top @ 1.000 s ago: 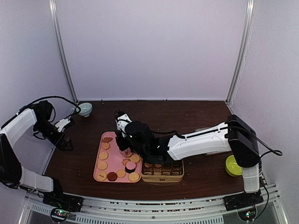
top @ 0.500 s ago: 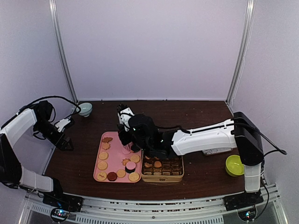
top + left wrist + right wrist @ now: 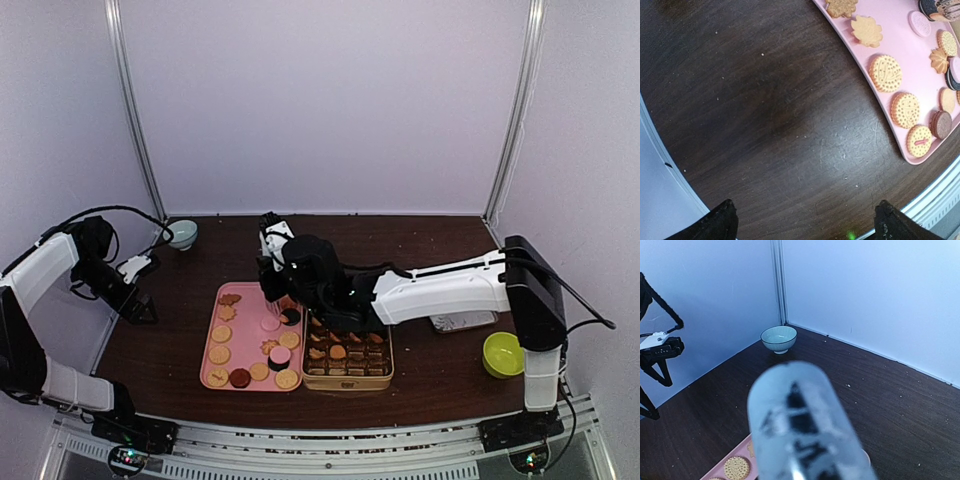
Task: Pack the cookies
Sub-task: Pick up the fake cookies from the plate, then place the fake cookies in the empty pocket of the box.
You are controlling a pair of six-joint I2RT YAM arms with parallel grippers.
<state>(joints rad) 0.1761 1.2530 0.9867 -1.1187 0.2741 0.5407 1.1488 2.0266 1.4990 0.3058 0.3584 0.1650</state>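
The cookies [image 3: 885, 73] lay in two places. Most were spread flat on a pink tray [image 3: 897, 42] near the middle of the dark table [image 3: 765, 125]: round tan ones, a couple of leaf shapes, a dark brown one and a pale pink one. Others sat in the compartments of a gold tin [image 3: 347, 381] just right of the tray, at the near side.

The right gripper [image 3: 272, 292] reached in from the right and hung over the tray's far right part. In its wrist view a blurred silvery metal piece [image 3: 800, 425] filled the foreground and hid the fingers – whether they were closed on it I cannot tell.

The left gripper [image 3: 805, 225] hovered above bare table to the left of the tray, clear of it. Its two dark fingertips [image 3: 722, 220] were spread wide, with nothing between them.

A pale blue bowl [image 3: 779, 337] stood at the far left corner, and a yellow-green bowl [image 3: 500, 354] stood near the right edge – both well apart from the tray.
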